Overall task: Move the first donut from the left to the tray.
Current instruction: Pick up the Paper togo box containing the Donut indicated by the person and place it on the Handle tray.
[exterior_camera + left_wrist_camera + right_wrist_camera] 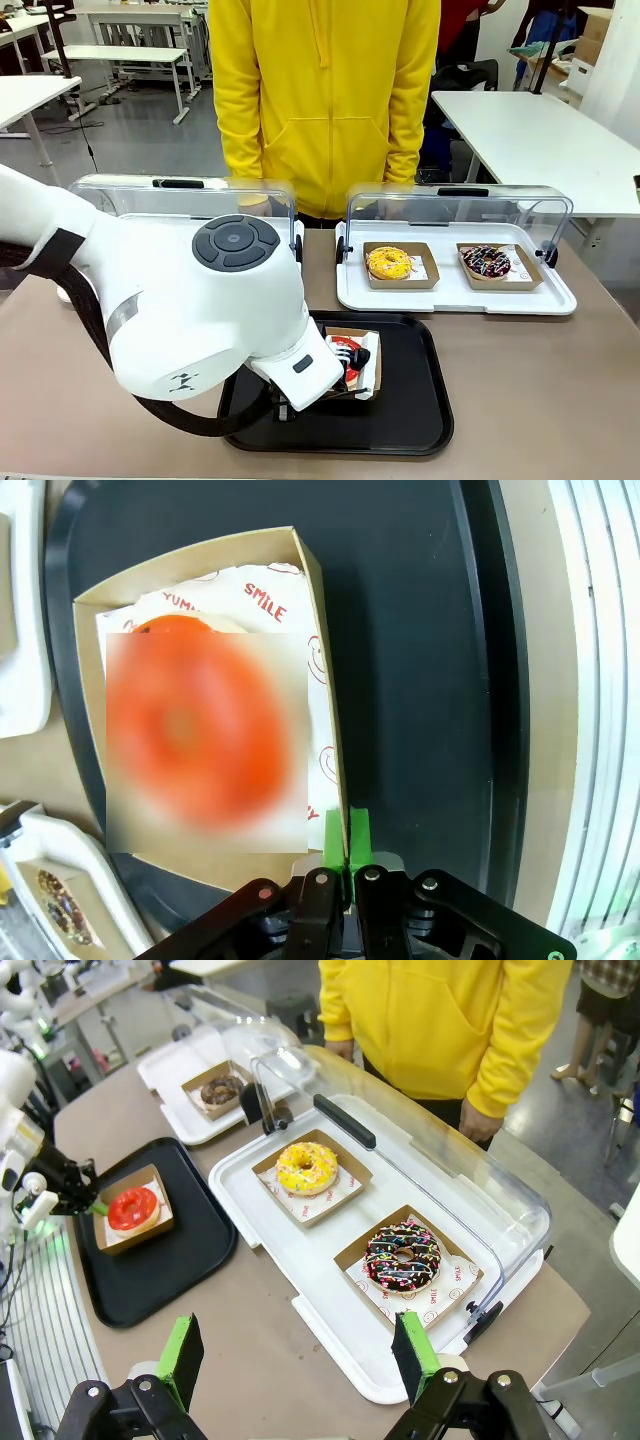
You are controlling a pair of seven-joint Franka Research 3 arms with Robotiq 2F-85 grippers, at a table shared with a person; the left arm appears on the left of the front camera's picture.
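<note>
Red donut (pixel 133 1208) in its cardboard holder (pixel 318 610) sits on the black tray (pixel 170 1260); left tool (pixel 347 832) pinches the holder's near wall, so release straight, lift clear without dragging; right tool (pixel 300 1355) wide, empty.

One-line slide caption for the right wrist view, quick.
Left gripper pinching the cardboard holder of the red donut on the black tray; right gripper open above the table.

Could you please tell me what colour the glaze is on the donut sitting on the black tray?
Bright red, on the donut; the right wrist view shows it best.
</note>
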